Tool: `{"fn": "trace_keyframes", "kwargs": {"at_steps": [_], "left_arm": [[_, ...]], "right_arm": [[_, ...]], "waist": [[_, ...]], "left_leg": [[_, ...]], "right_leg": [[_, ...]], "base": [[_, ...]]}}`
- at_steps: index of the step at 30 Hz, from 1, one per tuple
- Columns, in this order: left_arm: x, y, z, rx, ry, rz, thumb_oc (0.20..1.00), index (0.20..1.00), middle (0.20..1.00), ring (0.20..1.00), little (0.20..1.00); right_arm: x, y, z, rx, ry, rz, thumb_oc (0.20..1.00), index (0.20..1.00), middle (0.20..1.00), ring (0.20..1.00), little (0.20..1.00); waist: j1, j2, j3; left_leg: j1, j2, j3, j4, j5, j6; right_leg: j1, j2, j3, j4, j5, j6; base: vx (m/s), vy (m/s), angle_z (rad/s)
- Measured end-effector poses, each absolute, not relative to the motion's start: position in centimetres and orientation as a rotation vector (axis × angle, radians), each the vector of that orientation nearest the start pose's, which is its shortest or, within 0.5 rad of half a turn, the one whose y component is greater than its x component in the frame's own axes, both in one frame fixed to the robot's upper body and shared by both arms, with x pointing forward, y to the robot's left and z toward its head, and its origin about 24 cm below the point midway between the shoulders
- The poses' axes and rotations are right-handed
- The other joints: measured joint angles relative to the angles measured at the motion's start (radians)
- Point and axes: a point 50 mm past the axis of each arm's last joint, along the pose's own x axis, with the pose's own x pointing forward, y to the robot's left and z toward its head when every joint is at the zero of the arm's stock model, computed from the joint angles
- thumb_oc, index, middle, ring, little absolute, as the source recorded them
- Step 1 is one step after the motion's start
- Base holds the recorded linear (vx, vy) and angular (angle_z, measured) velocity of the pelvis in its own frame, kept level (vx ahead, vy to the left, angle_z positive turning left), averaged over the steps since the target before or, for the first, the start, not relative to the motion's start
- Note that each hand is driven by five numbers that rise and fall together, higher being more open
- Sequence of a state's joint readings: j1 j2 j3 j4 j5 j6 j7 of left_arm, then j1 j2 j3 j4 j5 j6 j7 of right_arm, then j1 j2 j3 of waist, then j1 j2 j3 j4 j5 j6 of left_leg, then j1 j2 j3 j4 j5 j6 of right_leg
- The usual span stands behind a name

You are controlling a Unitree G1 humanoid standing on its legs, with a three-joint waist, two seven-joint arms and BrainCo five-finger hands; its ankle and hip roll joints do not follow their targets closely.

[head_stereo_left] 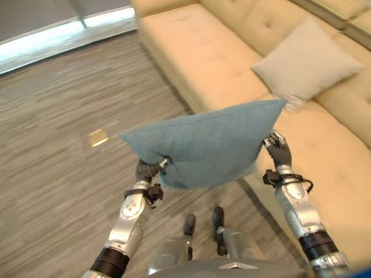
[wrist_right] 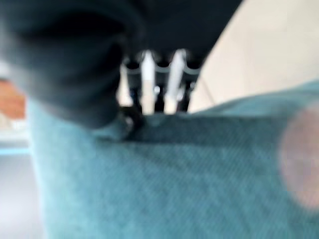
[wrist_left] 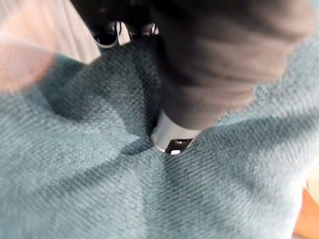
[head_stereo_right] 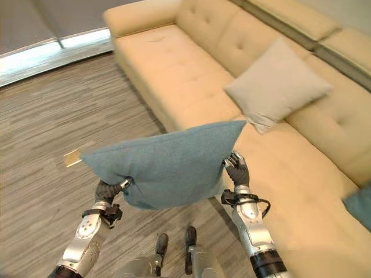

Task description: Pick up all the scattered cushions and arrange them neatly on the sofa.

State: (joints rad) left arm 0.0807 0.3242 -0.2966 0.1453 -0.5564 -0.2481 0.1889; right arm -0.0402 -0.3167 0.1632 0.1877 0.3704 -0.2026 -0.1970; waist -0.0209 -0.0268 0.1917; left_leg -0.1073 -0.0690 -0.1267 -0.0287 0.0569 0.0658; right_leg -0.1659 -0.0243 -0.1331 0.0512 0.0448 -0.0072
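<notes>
Left hand (head_stereo_left: 149,169): low and left of centre in the left eye view, fingers curled into the lower left corner of the blue cushion (head_stereo_left: 206,145). Its wrist view confirms the grip: cloth bunches and creases where a silver fingertip (wrist_left: 172,135) presses in.

Right hand (head_stereo_left: 278,149): right of centre in the left eye view, clamped on the cushion's right edge just below its upper right corner. Its wrist view shows dark fingers (wrist_right: 148,82) bent over the cloth edge.

Blue cushion: held between both hands, clear of the floor (head_stereo_left: 64,174), spread across the middle of the frame. Its right corner sits higher than its left. It hangs over the floor at the front edge of the sofa (head_stereo_left: 203,52), not resting on it.

Sofa: cream, tufted, running from top centre down the right side of the frame.

Beige cushion (head_stereo_left: 307,62): upper right of the frame, lying on the seat and leaning against the backrest, apart from the blue one.

Second blue cushion (head_stereo_right: 360,206): a corner shows at the right edge of the right eye view, on the seat.

Floor: grey wood-grain, filling the left side. One small yellowish square (head_stereo_left: 98,138) lies on it, left of the held cushion.
</notes>
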Motion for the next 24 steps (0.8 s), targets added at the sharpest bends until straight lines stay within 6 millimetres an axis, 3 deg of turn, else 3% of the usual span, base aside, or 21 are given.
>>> {"fn": "trace_keyframes", "kwargs": {"at_steps": [3,4,8,10,13,15,16,17,18,19,21,22,24], "left_arm": [[22.5,17.3,0.2,-0.222,0.110,0.027,0.200,0.200,0.200,0.200,0.200],[22.5,17.2,0.2,-0.223,0.110,0.011,0.200,0.200,0.200,0.200,0.200],[22.7,16.8,0.4,-0.223,0.104,-0.015,0.200,0.200,0.200,0.200,0.200],[22.8,16.7,0.4,-0.223,0.108,-0.030,0.200,0.200,0.200,0.200,0.200],[22.9,16.7,0.4,-0.225,0.110,-0.030,0.200,0.200,0.200,0.200,0.200],[22.6,16.9,0.1,-0.226,0.123,-0.020,0.200,0.200,0.200,0.200,0.200],[22.0,16.9,-0.3,-0.231,0.139,-0.015,0.200,0.200,0.200,0.200,0.200],[21.9,17.0,-0.3,-0.226,0.144,-0.013,0.200,0.200,0.200,0.200,0.200],[21.9,17.7,-0.3,-0.197,0.147,-0.013,0.200,0.200,0.200,0.200,0.200],[22.1,18.0,-0.1,-0.185,0.140,-0.009,0.200,0.200,0.200,0.200,0.200],[22.3,18.5,0.2,-0.181,0.129,0.010,0.200,0.200,0.200,0.200,0.200],[22.7,18.6,0.6,-0.176,0.110,0.013,0.200,0.200,0.200,0.200,0.200],[23.2,18.8,1.1,-0.147,0.085,0.017,0.200,0.200,0.200,0.200,0.200]], "right_arm": [[25.2,-19.7,2.4,0.029,0.011,-0.095,0.200,0.200,0.200,0.200,0.200],[25.1,-19.8,2.3,0.026,0.017,-0.098,0.200,0.200,0.200,0.200,0.200],[25.4,-20.3,3.1,0.037,-0.018,-0.119,0.200,0.200,0.200,0.200,0.200],[25.5,-20.3,3.3,0.044,-0.026,-0.122,0.200,0.200,0.200,0.200,0.200],[25.7,-20.3,3.5,0.045,-0.034,-0.125,0.200,0.200,0.200,0.200,0.200],[25.7,-20.2,3.5,0.041,-0.032,-0.117,0.200,0.200,0.200,0.200,0.200],[25.5,-20.3,3.4,0.029,-0.028,-0.110,0.200,0.200,0.200,0.200,0.200],[25.4,-20.2,3.2,0.036,-0.023,-0.112,0.200,0.200,0.200,0.200,0.200],[25.2,-19.3,2.8,0.051,-0.009,-0.091,0.200,0.200,0.200,0.200,0.200],[25.3,-19.1,3.0,0.056,-0.016,-0.084,0.200,0.200,0.200,0.200,0.200],[25.5,-18.7,3.5,0.067,-0.039,-0.072,0.200,0.200,0.200,0.200,0.200],[25.4,-18.4,3.6,0.074,-0.044,-0.066,0.200,0.200,0.200,0.200,0.200],[25.7,-18.2,3.9,0.079,-0.056,-0.061,0.200,0.200,0.200,0.200,0.200]], "waist": [[-0.008,-0.004,0.004],[-0.030,-0.011,0.010],[-0.036,-0.036,0.020],[-0.032,-0.049,0.023],[-0.010,-0.050,0.022],[0.011,-0.038,0.016],[0.010,0.000,-0.001],[0.005,-0.001,-0.005],[0.006,-0.058,-0.026],[0.009,-0.076,-0.028],[0.007,-0.075,-0.028],[0.003,-0.070,-0.028],[-0.004,-0.068,-0.022]], "left_leg": [[-0.022,0.023,0.024,0.063,-0.048,-0.057],[-0.083,0.052,0.123,0.206,-0.072,-0.103],[-0.145,0.048,0.264,0.360,-0.079,-0.112],[-0.156,0.065,0.331,0.297,-0.104,-0.100],[-0.207,0.096,0.305,0.165,-0.062,-0.118],[-0.202,0.112,0.278,0.110,-0.035,-0.100],[-0.176,0.134,0.271,0.081,0.022,-0.080],[-0.164,0.135,0.268,0.084,0.077,-0.041],[-0.129,0.079,0.297,0.075,0.042,-0.028],[-0.112,0.058,0.317,0.069,0.027,-0.010],[-0.079,0.037,0.342,0.059,0.015,0.023],[-0.046,0.027,0.331,0.054,-0.006,0.046],[0.007,0.000,0.325,0.048,-0.035,0.068]], "right_leg": [[0.044,0.002,-0.060,-0.015,-0.017,-0.025],[0.086,-0.004,-0.103,-0.031,-0.040,-0.037],[0.127,-0.043,-0.122,-0.028,-0.075,-0.039],[0.166,-0.048,-0.123,-0.083,-0.076,-0.046],[0.196,-0.043,-0.100,-0.091,-0.105,-0.021],[0.218,-0.037,-0.064,-0.078,-0.120,0.017],[0.233,-0.014,-0.044,-0.059,-0.145,0.044],[0.246,-0.021,-0.035,-0.048,-0.169,0.057],[0.234,-0.085,-0.007,-0.008,-0.203,0.078],[0.231,-0.110,0.013,0.016,-0.218,0.091],[0.177,-0.143,0.036,0.162,-0.230,0.106],[0.095,-0.156,0.051,0.360,-0.232,0.155],[-0.021,-0.185,0.083,0.632,-0.209,0.180]], "base": [[0.20,-0.076,0.63],[0.12,-0.036,0.70],[0.17,-0.018,0.32],[0.23,0.013,0.18],[0.38,0.081,-0.17],[0.21,0.080,-0.68],[0.30,0.159,-0.55],[0.38,0.253,-0.54],[0.37,0.283,-0.41],[0.27,0.212,-0.48],[0.18,0.174,-0.35],[0.23,0.202,-0.22],[0.32,0.193,0.12]]}}
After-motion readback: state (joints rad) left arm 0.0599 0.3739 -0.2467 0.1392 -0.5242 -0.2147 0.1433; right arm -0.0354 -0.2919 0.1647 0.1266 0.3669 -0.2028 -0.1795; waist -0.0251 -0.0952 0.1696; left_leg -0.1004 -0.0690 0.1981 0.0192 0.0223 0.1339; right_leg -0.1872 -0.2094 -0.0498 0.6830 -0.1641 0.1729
